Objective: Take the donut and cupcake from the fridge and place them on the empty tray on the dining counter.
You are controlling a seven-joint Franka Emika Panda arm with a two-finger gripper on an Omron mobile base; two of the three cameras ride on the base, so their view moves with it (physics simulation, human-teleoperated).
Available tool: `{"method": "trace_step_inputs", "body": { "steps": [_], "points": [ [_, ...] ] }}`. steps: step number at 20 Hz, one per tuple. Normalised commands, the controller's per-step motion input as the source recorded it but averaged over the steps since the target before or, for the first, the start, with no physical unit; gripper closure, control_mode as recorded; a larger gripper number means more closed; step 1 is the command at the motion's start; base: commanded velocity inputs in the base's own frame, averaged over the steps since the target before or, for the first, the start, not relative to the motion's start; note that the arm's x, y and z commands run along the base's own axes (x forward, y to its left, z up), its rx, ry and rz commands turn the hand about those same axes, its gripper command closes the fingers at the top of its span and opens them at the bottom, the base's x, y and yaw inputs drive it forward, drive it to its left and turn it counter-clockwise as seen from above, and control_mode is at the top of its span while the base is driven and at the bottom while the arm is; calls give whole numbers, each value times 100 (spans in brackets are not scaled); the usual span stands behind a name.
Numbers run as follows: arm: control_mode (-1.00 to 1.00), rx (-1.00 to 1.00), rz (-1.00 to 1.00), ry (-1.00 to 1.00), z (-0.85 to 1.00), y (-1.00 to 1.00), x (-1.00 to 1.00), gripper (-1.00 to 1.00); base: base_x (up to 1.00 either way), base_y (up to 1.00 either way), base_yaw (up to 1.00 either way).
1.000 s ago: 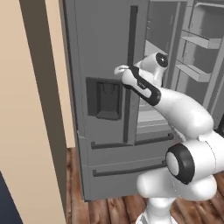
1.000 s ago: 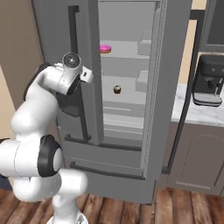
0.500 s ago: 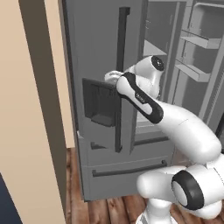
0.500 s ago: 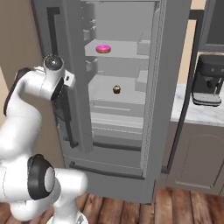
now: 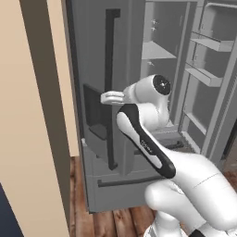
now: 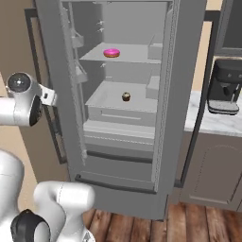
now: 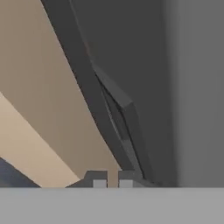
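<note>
While fully shut, gripper (image 7: pixel 113 183) sits beside fridge (image 6: pixel 118 118) handle (image 5: pixel 109 88).

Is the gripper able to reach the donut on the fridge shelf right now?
Probably not yet. The gripper is shut at the left door's handle, outside the fridge. The donut lies uncovered on the upper shelf; both doors stand open.
</note>
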Motion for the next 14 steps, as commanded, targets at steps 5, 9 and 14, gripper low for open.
{"method": "trace_step_inputs", "body": {
  "steps": [5, 9, 14],
  "points": [
    [-100, 0, 0, -19, 52, -100, -100, -100, 0, 0, 0],
    [-100, 0, 0, -16, 60, -100, -100, -100, 0, 0, 0],
    [-100, 0, 4, -4, 26, -96, -44, -100, 0, 0, 0]
  ]
}}
